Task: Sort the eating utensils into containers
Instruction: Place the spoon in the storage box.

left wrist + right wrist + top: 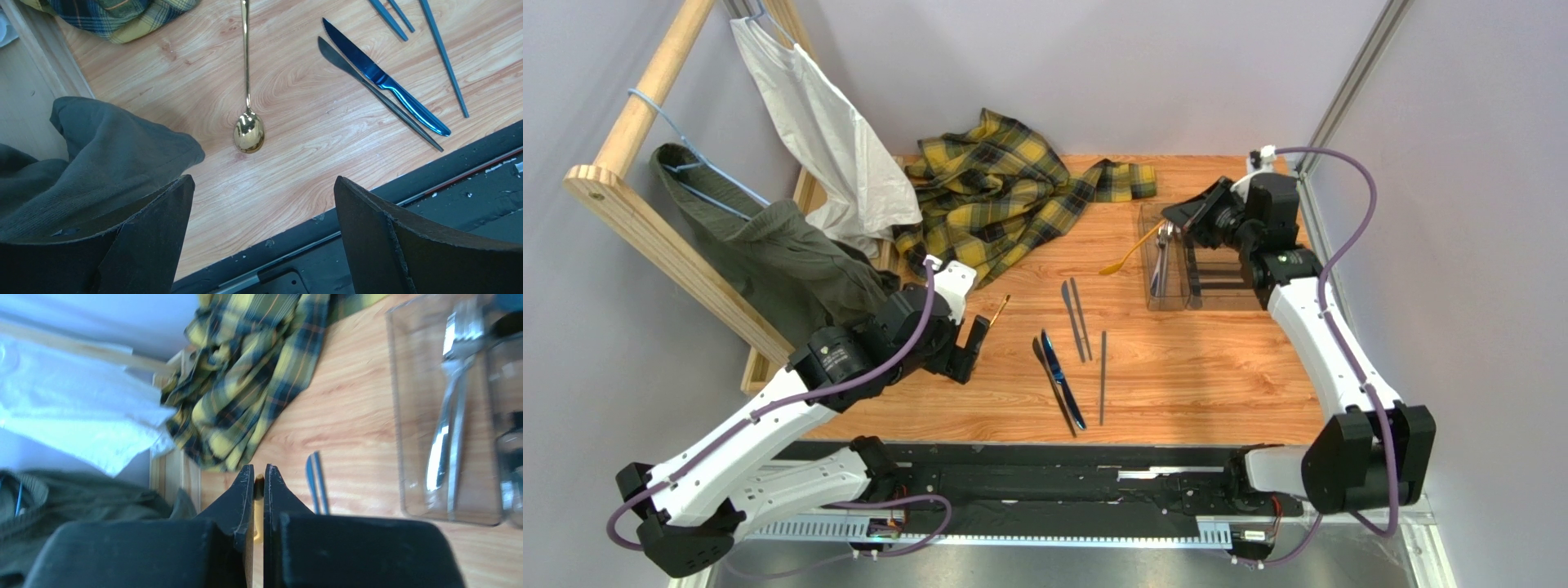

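My right gripper [1174, 219] is shut on the handle of a gold spoon [1127, 255], held at the left rim of the clear tray [1163, 294]. In the right wrist view the jaws [258, 473] pinch the gold handle [258, 501], and a silver fork [453, 398] lies inside the tray [398, 435]. My left gripper [263, 185] is open, well above the table, just short of a second gold spoon [248, 131]. A blue knife [388, 83], a dark grey knife [375, 90] and dark sticks [443, 56] lie on the wood to its right.
A yellow plaid cloth [1004, 190] lies at the back of the table. Dark green clothing [775, 251] and a white garment [827, 135] hang from a wooden rack [640, 214] on the left. The green cloth [92, 159] hangs clear of my left finger. A black rail [1038, 456] runs along the near edge.
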You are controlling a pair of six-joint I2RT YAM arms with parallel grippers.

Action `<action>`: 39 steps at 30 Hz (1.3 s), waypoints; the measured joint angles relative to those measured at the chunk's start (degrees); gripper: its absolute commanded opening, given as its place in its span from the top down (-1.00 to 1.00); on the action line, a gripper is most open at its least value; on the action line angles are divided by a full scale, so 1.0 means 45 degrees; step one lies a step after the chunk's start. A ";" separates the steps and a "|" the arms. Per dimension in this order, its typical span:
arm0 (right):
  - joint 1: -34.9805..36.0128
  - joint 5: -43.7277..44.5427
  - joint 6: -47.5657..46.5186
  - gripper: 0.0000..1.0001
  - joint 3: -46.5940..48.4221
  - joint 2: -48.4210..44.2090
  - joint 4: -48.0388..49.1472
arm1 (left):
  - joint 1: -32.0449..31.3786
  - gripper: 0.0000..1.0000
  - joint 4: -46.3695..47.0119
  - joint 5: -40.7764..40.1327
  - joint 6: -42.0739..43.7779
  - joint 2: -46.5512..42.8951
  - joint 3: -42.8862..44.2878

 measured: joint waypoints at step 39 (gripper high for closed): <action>-0.5707 0.0355 0.1554 1.00 0.5124 0.7747 0.0151 | 0.0000 -0.89 0.0126 -0.0170 0.0126 -0.0427 -0.0175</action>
